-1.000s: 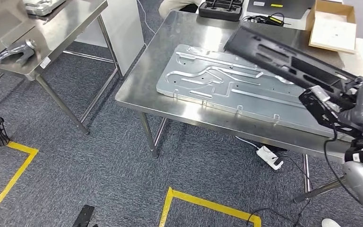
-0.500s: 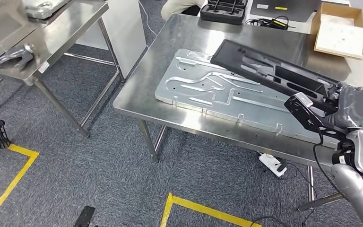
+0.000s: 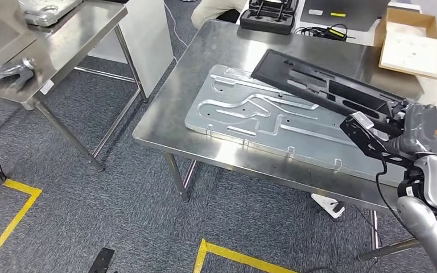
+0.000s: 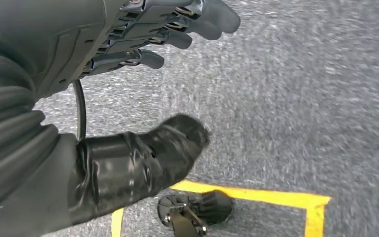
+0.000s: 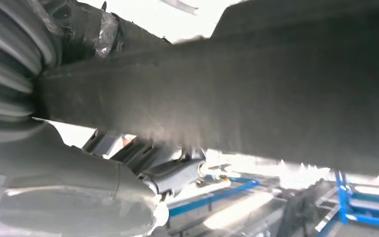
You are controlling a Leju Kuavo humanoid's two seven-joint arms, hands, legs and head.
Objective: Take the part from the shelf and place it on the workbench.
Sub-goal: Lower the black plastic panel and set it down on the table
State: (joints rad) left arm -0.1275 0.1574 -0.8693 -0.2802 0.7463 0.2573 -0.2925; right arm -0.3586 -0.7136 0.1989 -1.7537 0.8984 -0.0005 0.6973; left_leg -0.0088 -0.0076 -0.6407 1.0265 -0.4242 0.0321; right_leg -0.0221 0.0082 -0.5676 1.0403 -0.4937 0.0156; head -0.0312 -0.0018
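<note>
The right hand (image 3: 418,136) grips one end of the long black slotted plastic part (image 3: 324,85), cantilevered ahead of it over the steel bench (image 3: 233,45); such leverage could twist it loose onto the embossed aluminium plate (image 3: 250,111) beneath.

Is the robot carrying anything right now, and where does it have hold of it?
Yes. Its right hand grips a long black part by the near end, the rest reaching out over the metal table. The left hand holds nothing.
</note>
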